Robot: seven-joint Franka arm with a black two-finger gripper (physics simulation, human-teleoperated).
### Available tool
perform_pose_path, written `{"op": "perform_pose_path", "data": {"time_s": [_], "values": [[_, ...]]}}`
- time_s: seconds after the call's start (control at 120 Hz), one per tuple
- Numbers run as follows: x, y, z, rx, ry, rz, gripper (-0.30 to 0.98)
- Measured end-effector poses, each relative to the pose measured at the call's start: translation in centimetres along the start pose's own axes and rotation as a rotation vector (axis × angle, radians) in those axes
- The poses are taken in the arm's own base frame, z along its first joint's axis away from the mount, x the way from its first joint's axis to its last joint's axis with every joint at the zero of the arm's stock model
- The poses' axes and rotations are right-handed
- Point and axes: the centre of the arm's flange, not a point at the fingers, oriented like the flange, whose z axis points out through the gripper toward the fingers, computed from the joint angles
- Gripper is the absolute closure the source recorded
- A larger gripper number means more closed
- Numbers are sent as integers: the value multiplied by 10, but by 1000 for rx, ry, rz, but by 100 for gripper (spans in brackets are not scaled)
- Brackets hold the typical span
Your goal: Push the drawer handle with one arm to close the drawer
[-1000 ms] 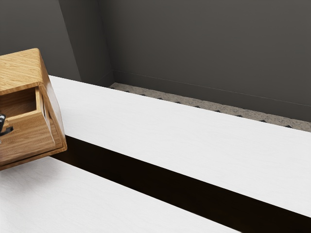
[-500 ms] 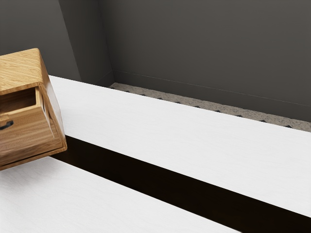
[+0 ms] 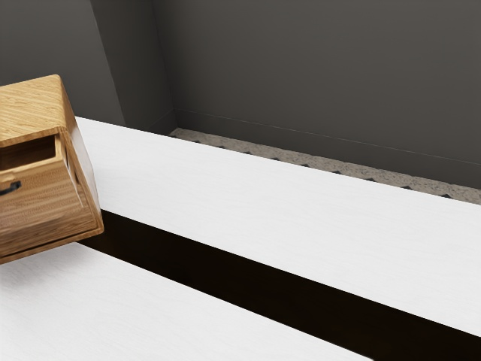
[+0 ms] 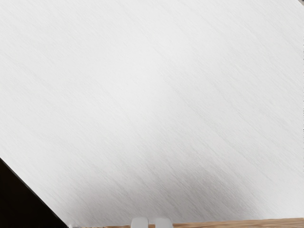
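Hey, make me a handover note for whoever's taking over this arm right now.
Pincer: can't tell whether it's open or shut, or touching the handle.
Where: the handle is on the front of the drawer, in the wooden cabinet.
Done: closing isn't finished; the drawer is partly open.
Left: push the handle until the drawer is closed.

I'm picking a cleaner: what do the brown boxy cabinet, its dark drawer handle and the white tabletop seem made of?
Cabinet: satin-looking wood, by its visible grain. Handle: perhaps dark-coated metal, being slim and black; plastic is possible. Tabletop: matte, faintly streaked; painted wood or laminate, unclear which.
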Motion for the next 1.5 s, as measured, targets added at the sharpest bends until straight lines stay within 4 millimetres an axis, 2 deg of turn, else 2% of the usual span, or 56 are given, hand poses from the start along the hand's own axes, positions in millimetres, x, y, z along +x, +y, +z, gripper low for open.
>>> {"op": "perform_pose_path", "data": {"time_s": [0.5, 1.167, 1.5], "values": [[-21, -20, 0, -30, -7, 35, 79], [-53, -35, -4, -37, -17, 12, 79], [-69, -25, -5, -25, -20, -31, 79]]}}
